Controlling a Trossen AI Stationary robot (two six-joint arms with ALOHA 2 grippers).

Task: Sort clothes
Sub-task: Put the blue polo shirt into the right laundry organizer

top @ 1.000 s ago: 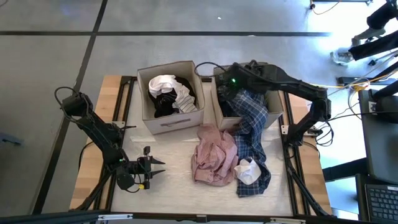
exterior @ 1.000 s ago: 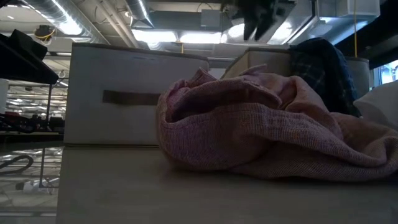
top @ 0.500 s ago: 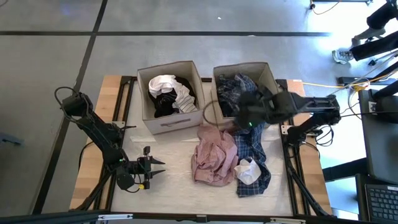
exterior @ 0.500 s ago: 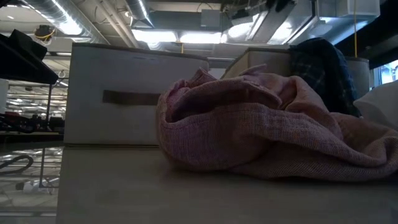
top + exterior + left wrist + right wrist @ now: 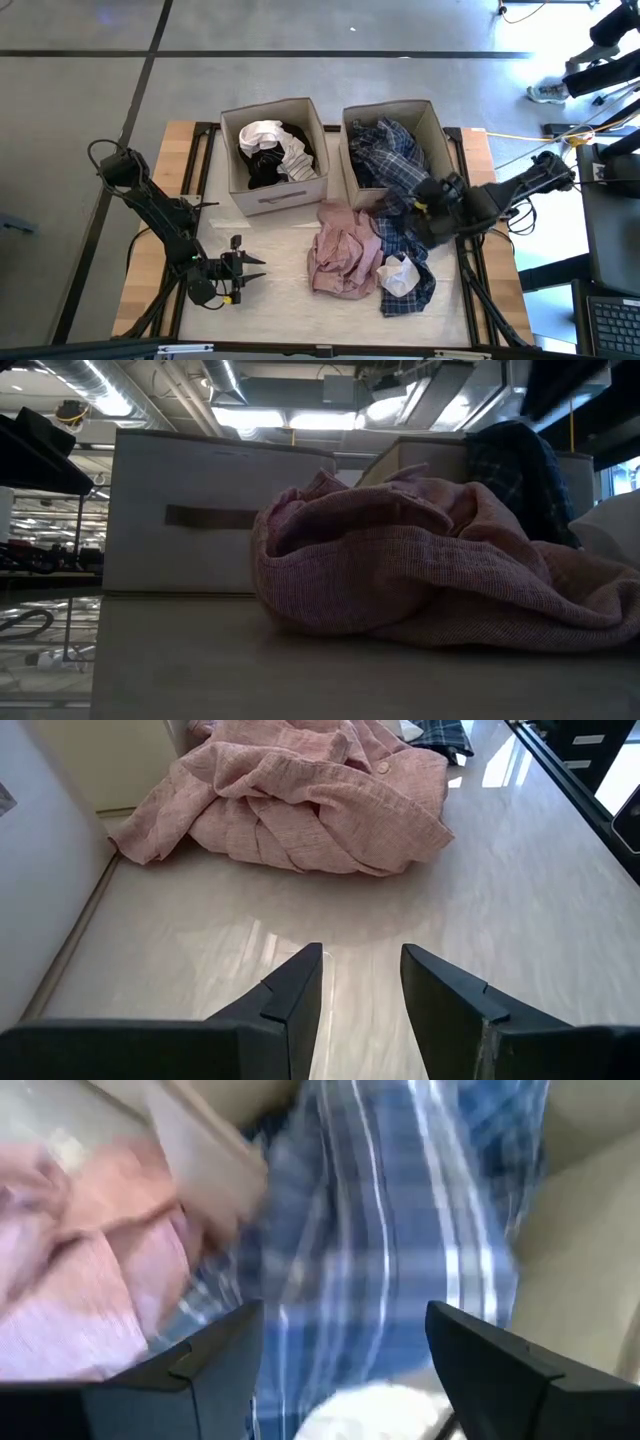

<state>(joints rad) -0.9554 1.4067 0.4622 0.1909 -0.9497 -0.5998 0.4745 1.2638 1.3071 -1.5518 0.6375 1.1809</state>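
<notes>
So from my seat, the right gripper [image 5: 425,215] sits above the blue-plaid shirt [image 5: 400,190], fingers spread wide, nothing in them. That shirt spills out of the right box [image 5: 438,135] onto the table [image 5: 270,290]. The pink garment [image 5: 343,250] lies in a heap just beside the shirt, with a white piece [image 5: 400,273] on the plaid. Left gripper [image 5: 250,266] waits well apart from the shirt, fingers parted, empty. The left box [image 5: 275,195], beside the shirt's box, holds 2 colours, black and white clothes [image 5: 272,150].

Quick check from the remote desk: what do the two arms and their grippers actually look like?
Both arms are dark, jointed, with black cables looping alongside. The left gripper has two slim black fingers and a small yellow mark at its wrist. The right gripper has two broad, dark, wedge-shaped fingers; its arm looks bulkier.
</notes>
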